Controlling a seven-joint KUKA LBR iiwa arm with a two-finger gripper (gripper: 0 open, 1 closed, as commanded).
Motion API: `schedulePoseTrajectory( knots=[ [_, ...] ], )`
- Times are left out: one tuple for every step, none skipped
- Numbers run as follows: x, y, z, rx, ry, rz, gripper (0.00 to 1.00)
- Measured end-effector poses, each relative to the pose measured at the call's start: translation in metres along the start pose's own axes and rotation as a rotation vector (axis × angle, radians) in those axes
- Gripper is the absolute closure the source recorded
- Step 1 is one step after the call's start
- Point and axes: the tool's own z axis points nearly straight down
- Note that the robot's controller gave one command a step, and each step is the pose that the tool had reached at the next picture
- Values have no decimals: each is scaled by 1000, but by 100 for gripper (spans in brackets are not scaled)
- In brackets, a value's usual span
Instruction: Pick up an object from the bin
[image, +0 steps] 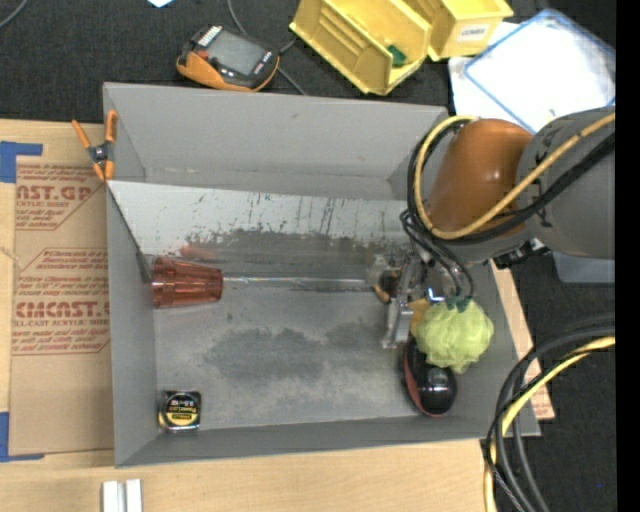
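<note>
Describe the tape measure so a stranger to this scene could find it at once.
Look in the grey bin, at its lower left corner. There lies the tape measure. It is squarish, black and yellow, unlike the red cup above it.

Yellow crate (372, 38), orange-black handheld device (228, 58)

A robot lab: arm (570, 190) over a grey metal bin (270, 130), cables (520, 420) strewn.
</note>
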Motion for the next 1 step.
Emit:
schedulePoseTrajectory(
  knots=[
    [64,6,33,-1,3,-220,0]
  ],
)
